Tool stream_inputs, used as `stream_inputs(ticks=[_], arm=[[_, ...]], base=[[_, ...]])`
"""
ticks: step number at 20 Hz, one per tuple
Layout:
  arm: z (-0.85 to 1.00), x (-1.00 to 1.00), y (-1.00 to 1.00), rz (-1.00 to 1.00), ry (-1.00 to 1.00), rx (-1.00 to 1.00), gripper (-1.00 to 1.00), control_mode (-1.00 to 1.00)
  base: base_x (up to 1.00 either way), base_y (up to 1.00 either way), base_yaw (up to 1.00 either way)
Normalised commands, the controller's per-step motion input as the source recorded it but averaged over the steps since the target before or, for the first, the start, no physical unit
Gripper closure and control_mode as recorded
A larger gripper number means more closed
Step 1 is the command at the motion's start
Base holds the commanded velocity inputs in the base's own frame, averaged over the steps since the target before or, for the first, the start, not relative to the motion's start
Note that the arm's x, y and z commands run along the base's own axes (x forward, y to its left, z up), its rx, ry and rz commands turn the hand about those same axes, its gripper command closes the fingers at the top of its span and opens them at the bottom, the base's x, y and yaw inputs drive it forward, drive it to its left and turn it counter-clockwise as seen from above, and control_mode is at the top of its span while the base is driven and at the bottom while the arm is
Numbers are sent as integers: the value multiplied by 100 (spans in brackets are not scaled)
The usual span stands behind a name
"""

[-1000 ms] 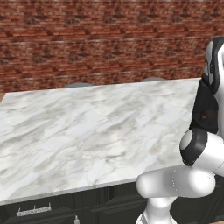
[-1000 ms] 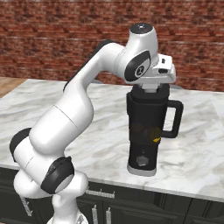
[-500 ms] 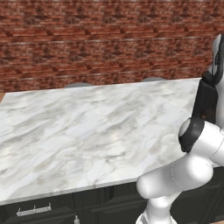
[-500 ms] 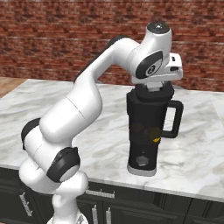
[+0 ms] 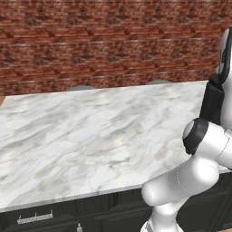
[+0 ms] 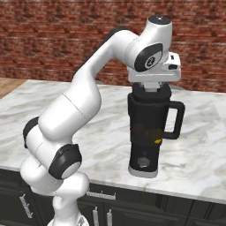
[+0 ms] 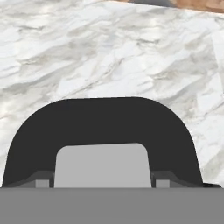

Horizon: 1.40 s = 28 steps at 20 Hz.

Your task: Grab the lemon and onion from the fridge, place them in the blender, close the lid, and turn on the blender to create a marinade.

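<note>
1. The blender (image 6: 148, 132) stands upright on the marble surface (image 6: 203, 154), near its front edge, with its handle pointing away from the arm and its small round knob (image 6: 142, 161) low on the front, facing the cabinets.
2. The hand (image 6: 152, 86) is directly above the jar's top, pointing straight down and pressed close to it.
3. In the hand view the lid (image 7: 103, 131), a black rounded pad with a light grey square in its centre, lies right under the camera with the marble beyond it. The fingers (image 7: 41, 181) stand at either side of the grey square and look clamped on the lid, though the contact itself is partly hidden.
4. In the right base view the lid appears seated on the jar's mouth, or very nearly so; no clear gap can be made out.
5. Through the dark jar wall a yellowish spot (image 6: 157, 140) shows, probably the lemon. The onion cannot be told apart inside the jar.
6. The step in hand looks like closing the lid, late in the task.
7. Next the fingers should let go, the hand should lift straight up clear of the jar, then come down the front to the knob to switch the blender on.
8. A sideways pull on release could shift the lid.
</note>
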Motion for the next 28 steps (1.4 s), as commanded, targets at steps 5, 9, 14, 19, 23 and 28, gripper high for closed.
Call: stream_inputs(ticks=[5, 9, 14, 19, 23, 28], arm=[[0, -52, 13, -17, 0, 0, 100, -100], [0, -7, 8, -17, 0, 0, 100, -100], [0, 44, 5, -12, -8, -3, 100, -100], [13, 21, 0, 0, -12, -3, 100, -100], [10, 8, -6, 0, -9, -3, 100, -100], [-6, 13, 0, 0, -5, -2, 100, -100]], base=[[0, 0, 0], [0, 0, 0], [0, 0, 0], [0, 0, 0], [0, 0, 0], [0, 0, 0]])
